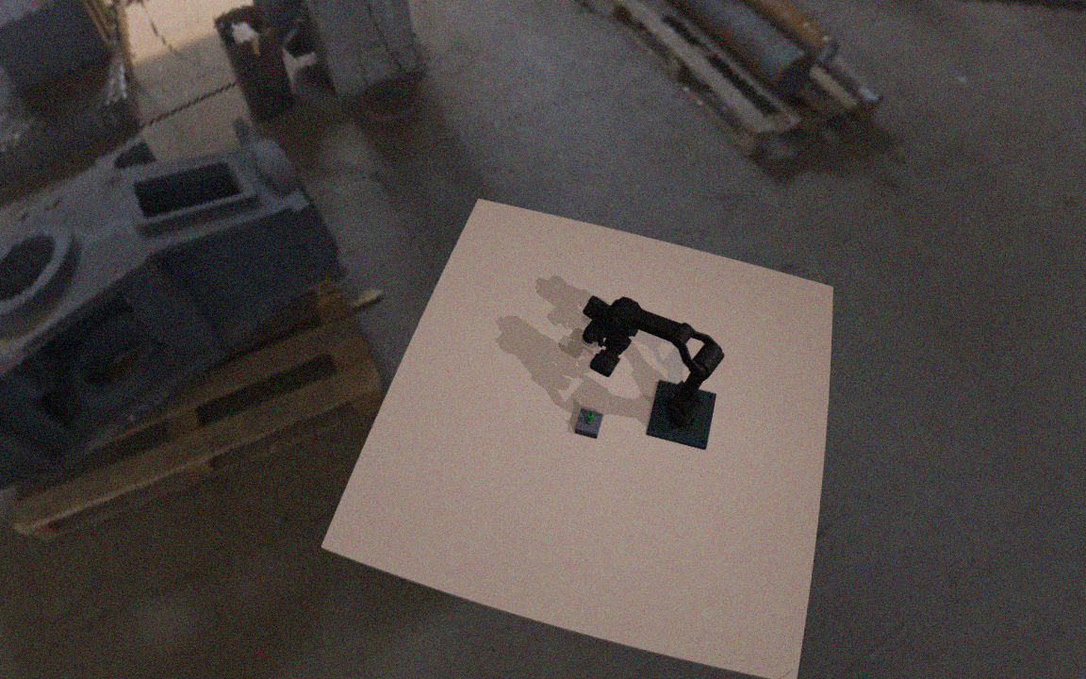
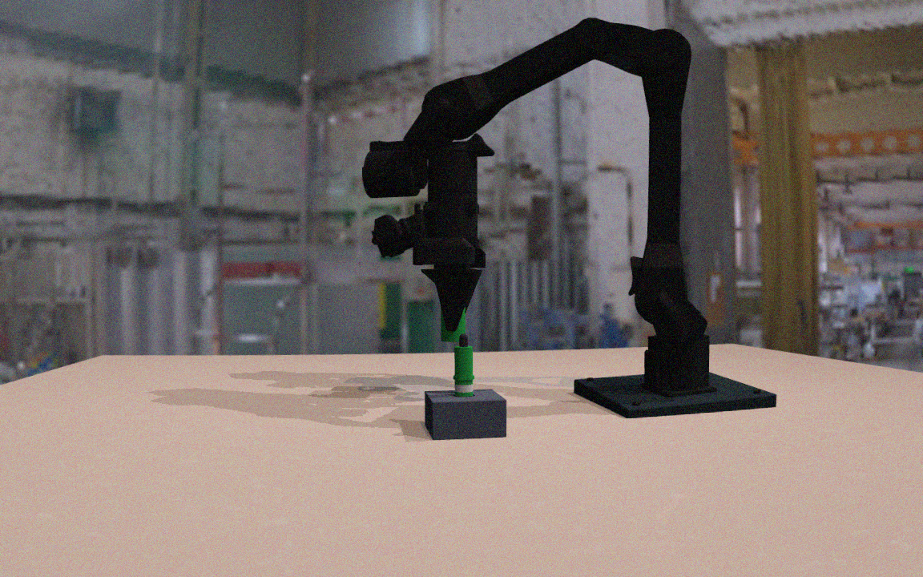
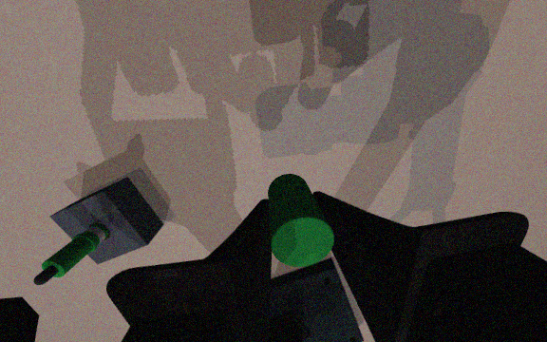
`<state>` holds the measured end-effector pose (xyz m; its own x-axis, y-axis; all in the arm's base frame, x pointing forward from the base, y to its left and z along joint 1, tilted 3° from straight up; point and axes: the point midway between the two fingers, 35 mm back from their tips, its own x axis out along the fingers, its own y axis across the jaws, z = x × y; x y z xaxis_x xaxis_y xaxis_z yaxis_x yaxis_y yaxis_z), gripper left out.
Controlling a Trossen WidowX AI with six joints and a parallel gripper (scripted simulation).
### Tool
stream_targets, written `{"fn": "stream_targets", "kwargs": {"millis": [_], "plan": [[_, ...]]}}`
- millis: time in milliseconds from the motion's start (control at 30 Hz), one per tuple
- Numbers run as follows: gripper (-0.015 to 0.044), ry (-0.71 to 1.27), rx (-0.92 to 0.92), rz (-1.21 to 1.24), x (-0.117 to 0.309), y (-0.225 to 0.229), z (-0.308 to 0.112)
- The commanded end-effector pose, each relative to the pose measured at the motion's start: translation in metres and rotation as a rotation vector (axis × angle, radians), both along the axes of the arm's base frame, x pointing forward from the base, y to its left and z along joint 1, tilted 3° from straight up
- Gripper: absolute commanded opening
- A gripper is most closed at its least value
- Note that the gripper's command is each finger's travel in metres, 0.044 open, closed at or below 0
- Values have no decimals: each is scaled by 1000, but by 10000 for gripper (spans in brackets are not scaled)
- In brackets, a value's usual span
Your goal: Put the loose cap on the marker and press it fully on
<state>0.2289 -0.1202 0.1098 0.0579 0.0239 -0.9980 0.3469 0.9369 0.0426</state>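
My gripper [image 2: 453, 324] [image 3: 291, 201] is shut on the green cap [image 2: 453, 336] [image 3: 303, 243], which hangs in the air clear of the table. The green marker [image 1: 589, 416] [image 2: 463, 364] [image 3: 71, 254] stands upright in the grey holder block [image 1: 587, 429] [image 2: 466, 417] [image 3: 133, 209], its dark tip bare. In the exterior view the cap is just above and behind the marker tip; in the wrist view the marker is well to the left of the fingers. The cap is hidden under the arm in the top view.
The arm's dark base plate [image 1: 699, 432] [image 2: 608, 393] is bolted down to the right of the holder block in the top and exterior views. The pale table [image 1: 530, 523] [image 2: 235, 487] carries the arm's shadows around and behind the block.
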Motion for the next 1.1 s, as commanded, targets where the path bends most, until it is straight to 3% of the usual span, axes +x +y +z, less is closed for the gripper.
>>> {"fn": "stream_targets", "kwargs": {"millis": [0, 1067], "plan": [[0, 2, 0, -2, 4, 8, 3], [0, -4, 8, -3, 34, 92, 25]]}}
